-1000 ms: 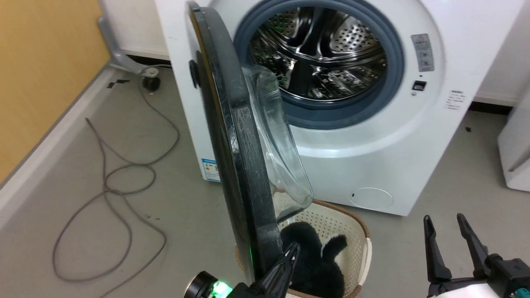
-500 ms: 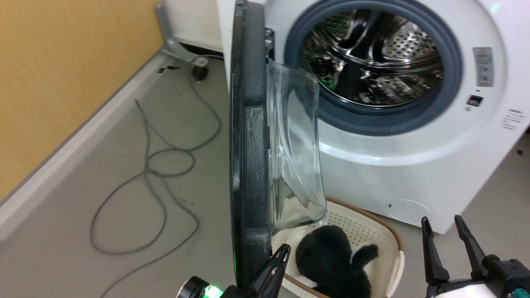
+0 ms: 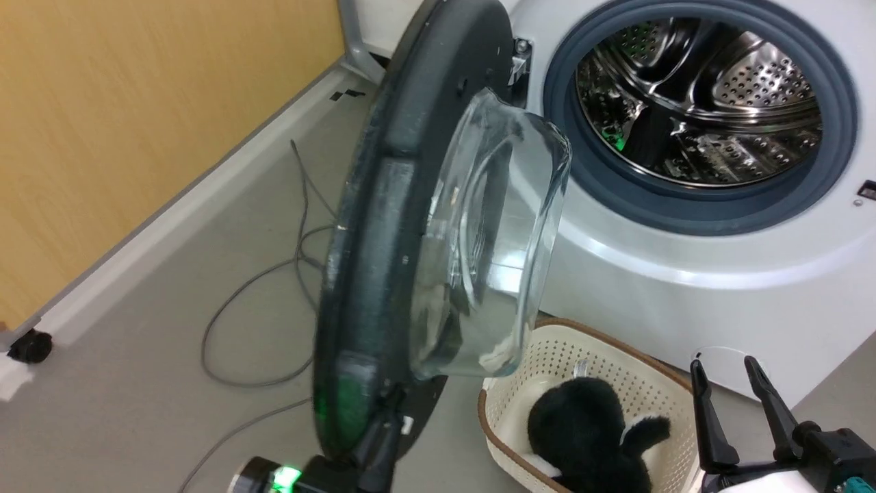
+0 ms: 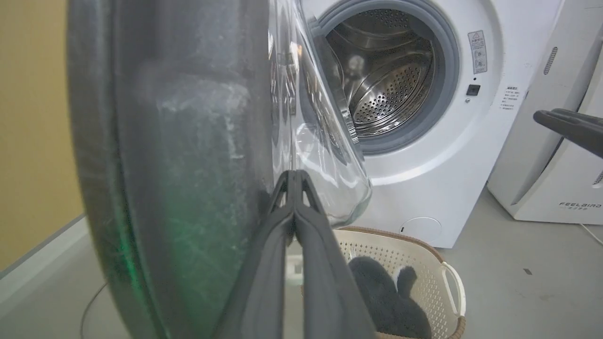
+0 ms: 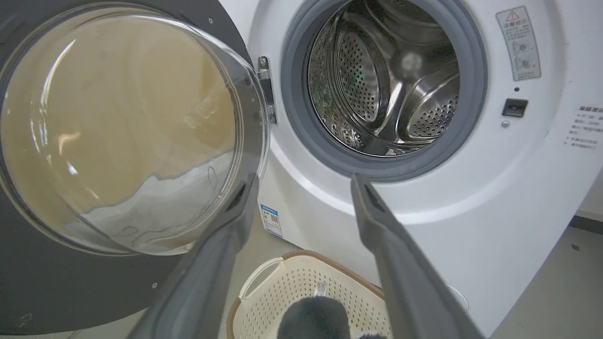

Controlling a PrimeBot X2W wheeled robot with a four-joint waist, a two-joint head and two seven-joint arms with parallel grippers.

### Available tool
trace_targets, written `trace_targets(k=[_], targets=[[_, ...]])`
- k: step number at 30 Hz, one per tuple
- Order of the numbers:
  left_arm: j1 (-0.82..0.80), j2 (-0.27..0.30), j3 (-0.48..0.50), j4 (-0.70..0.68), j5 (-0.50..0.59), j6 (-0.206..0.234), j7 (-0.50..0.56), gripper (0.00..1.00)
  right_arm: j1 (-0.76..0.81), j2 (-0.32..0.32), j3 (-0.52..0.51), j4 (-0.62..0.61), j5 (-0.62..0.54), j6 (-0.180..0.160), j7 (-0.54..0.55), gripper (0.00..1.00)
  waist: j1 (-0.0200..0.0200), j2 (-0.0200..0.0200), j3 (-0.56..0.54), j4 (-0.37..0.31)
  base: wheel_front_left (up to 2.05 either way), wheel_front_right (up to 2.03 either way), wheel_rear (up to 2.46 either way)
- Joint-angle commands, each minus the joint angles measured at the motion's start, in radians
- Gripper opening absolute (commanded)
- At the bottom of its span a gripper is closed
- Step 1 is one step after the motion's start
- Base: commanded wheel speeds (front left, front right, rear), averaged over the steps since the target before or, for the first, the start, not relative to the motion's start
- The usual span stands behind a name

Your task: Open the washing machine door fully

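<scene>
Head view: round scuffed black washing machine door (image 3: 383,226), bulging clear glass centre.

Beside the left claw (image 4: 293,175), the washing machine door (image 4: 188,141) is matt, scuffed black plastic around a clear glossy glass bowl (image 4: 325,155). Beyond the right claw (image 5: 304,181), the washing machine (image 5: 471,226) shows a smooth glossy white shell, matt grey rubber gasket (image 5: 294,117) and shiny perforated steel drum (image 5: 358,70).
</scene>
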Motion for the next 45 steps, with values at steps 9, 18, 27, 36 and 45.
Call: trace_targets(k=[9,18,27,36,45], targets=[[-0.059,0.026,0.145,0.035,-0.029,0.034,-0.004,0.0,-0.027,0.003,-0.001,-0.003,-0.023,0.001,-0.004,1.0,0.0,0.0,0.052,0.005,0.0,0.0,0.0],[-0.142,0.023,0.337,0.073,-0.07,0.063,-0.004,0.0,-0.066,0.003,-0.016,-0.009,-0.054,0.001,-0.004,1.0,0.0,0.0,0.129,-0.019,0.0,0.0,0.0],[-0.245,0.017,0.51,0.116,-0.094,0.041,-0.004,0.0,-0.123,0.003,-0.008,-0.016,-0.083,0.001,-0.004,1.0,0.0,0.0,0.216,-0.053,0.0,0.0,0.0],[-0.349,0.054,0.685,0.198,-0.088,0.028,-0.004,0.0,-0.162,0.003,-0.024,-0.022,-0.121,0.001,-0.004,1.0,0.0,0.0,0.281,-0.083,0.0,0.0,0.0],[-0.461,0.084,0.779,0.301,-0.081,-0.002,-0.004,0.0,-0.187,0.003,-0.038,-0.033,-0.152,0.001,-0.004,1.0,0.0,0.0,0.331,-0.088,0.0,0.0,0.0]])
